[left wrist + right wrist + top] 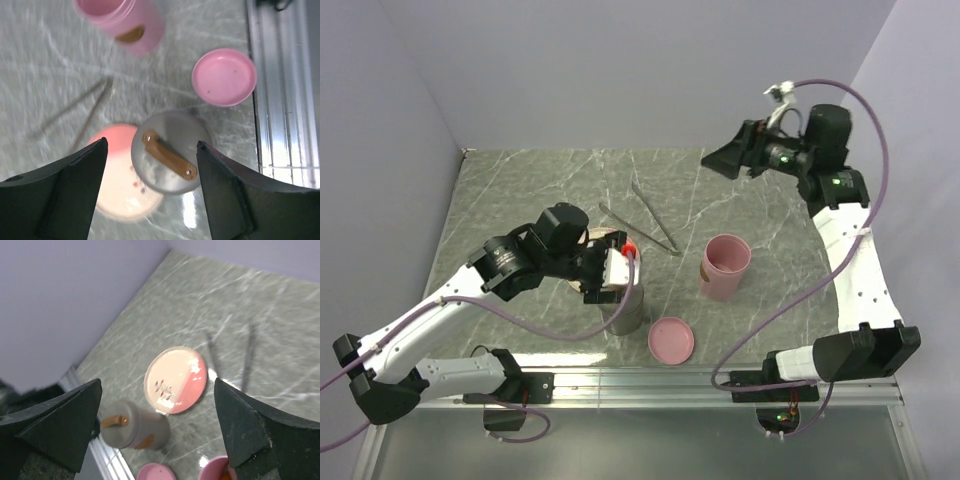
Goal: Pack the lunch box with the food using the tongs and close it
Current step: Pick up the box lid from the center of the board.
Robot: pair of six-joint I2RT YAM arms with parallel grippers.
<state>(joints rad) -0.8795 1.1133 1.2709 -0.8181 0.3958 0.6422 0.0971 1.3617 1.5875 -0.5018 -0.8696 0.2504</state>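
Left fingers [80,180] spread wide and empty, one on either side of the lidded grey canister [623,312] and clear of its lid [180,132]. The brown strap handle [167,160] lies between them, untouched. The canister stands on the near part of the counter [540,190], just beside the cream-and-pink plate [117,200] and overlapping its rim in the left wrist view. The spread suits either a release or an approach; which of the two cannot be told.

Right fingers [60,425] are also fully apart and hold nothing. That arm is raised at the far right, well apart from the work — probably parked so the middle of the counter stays free.

The food [162,388] shows only as a bit of orange inside the pink container, too blurred to tell apart. The tongs [665,240] lie flat beyond the plate, the V opening towards the far side, gripped by neither arm. To their right stands the open pink container [725,268], judged to be the lunch box. Its pink lid [671,340] lies at the near edge — off so the mouth can take food. Packing appears already begun.
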